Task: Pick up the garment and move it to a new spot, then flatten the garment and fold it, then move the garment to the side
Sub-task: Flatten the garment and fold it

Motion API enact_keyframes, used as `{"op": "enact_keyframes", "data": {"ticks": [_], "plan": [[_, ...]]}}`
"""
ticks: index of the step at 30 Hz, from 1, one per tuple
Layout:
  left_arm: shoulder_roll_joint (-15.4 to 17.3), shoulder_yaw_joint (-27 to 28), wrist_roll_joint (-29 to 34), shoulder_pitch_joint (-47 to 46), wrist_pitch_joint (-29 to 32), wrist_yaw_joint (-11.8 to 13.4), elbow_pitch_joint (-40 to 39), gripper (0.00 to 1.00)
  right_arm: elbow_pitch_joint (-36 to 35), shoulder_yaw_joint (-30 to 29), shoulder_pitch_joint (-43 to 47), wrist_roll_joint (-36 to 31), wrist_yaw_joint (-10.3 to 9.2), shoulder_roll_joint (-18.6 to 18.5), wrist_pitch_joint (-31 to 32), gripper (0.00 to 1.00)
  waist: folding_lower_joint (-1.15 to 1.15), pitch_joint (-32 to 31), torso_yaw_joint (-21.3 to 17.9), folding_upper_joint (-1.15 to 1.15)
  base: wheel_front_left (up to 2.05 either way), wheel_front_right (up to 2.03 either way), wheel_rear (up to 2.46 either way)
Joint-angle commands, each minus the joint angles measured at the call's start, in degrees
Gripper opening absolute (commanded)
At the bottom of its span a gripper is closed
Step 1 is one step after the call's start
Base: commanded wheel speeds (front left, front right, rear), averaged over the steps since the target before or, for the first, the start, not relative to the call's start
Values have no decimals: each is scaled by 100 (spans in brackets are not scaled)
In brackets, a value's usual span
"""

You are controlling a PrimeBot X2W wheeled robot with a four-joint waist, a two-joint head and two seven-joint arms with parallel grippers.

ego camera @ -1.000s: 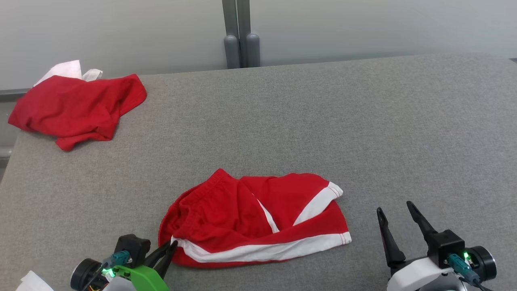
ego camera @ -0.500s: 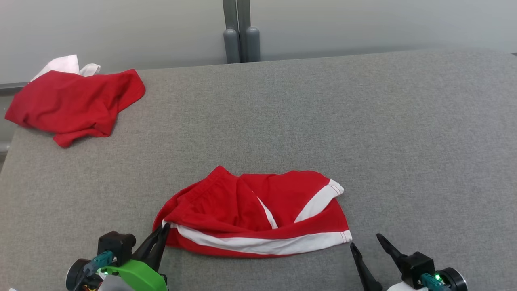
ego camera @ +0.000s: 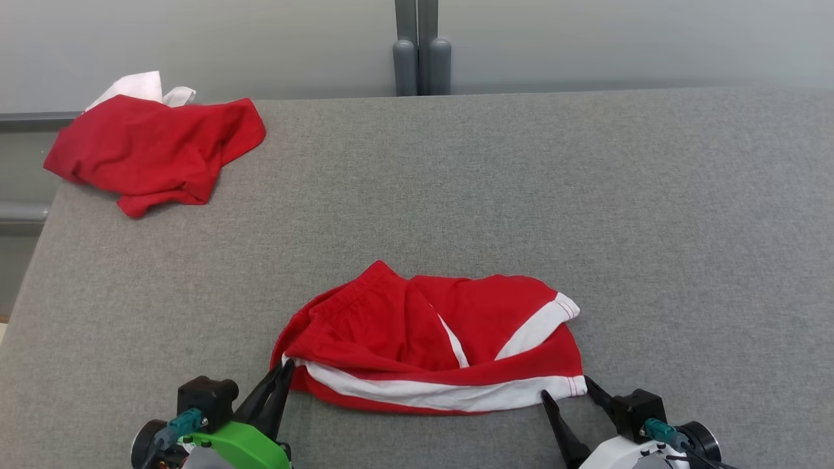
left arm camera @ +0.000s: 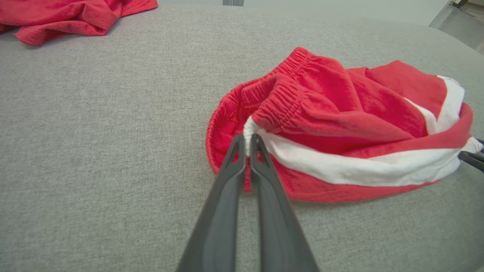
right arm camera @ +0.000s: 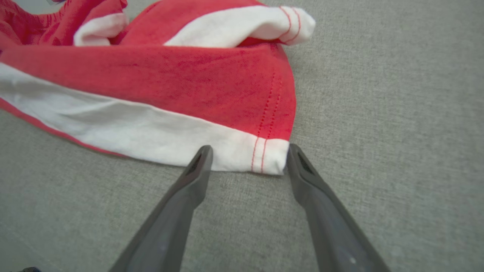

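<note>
Left jaws clamped on shorts (ego camera: 417, 332) corner; right jaws wide, apparently straddling opposite hem

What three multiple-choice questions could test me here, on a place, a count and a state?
1. Where is the crumpled red cloth on the grey fabric tabletop? A far left corner; B far right corner; C near edge.
2. How many red garments lie there? A one; B two; C four.
3. The left gripper is: A wide open; B shut on the red white-striped shorts; C shut on the cloth.
Answers: A, it lies at the head view's upper left; B, the cloth and the shorts; B, its fingers pinch the white stripe.
</note>
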Motion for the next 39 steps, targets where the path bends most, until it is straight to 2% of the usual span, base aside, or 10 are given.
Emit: {"op": "enact_keyframes", "data": {"ticks": [1, 3, 4, 6, 7, 10, 12, 13, 27, 39], "plan": [[-7, -3, -27, -62, -26, -13, 20, 0, 57, 7, -62, 27, -2, 14, -17, 100, 0, -1, 34, 0, 0, 0, 0], [-13, -10, -38, -75, -36, -16, 40, 0, 98, 14, -88, 48, -2, 31, -17, 98, 0, 1, 44, 0, 0, 0, 0], [-15, -11, -39, -81, -45, -15, 46, 0, 103, 20, -97, 57, -2, 35, -17, 92, 0, 1, 44, 0, 0, 0, 0], [-17, -11, -41, -88, -64, -10, 59, 0, 78, 36, -118, 68, -2, 43, -17, 62, 0, 6, 37, 0, 0, 0, 0], [-17, -12, -47, -88, -76, -6, 64, 0, 70, 47, -126, 70, -2, 48, -17, 43, 0, 6, 31, 0, 0, 0, 0], [-16, -8, -71, -96, -87, -4, 71, 0, 17, 67, -140, 66, -2, 51, -17, 25, 0, 8, 8, 0, 0, 0, 0], [-28, 25, -121, -105, -141, -20, 59, 0, -84, 34, -145, 47, -2, 33, -17, 4, 0, 6, -12, 0, 0, 0, 0], [-33, 39, -141, -104, -147, -21, 52, 0, -151, 4, -137, 30, -2, 28, -17, 0, 0, 4, -23, 0, 0, 0, 0], [-408, 648, -1058, 13, -583, -193, -542, 0, -1750, -415, 73, 133, -2, -165, -17, 0, 0, -136, -203, 0, 0, 0, 0], [-685, 931, -1438, -63, -706, -269, -2572, 0, -3949, -981, 114, 410, -2, -523, 18, 0, 0, -390, -401, 0, 0, 0, 0]]}}
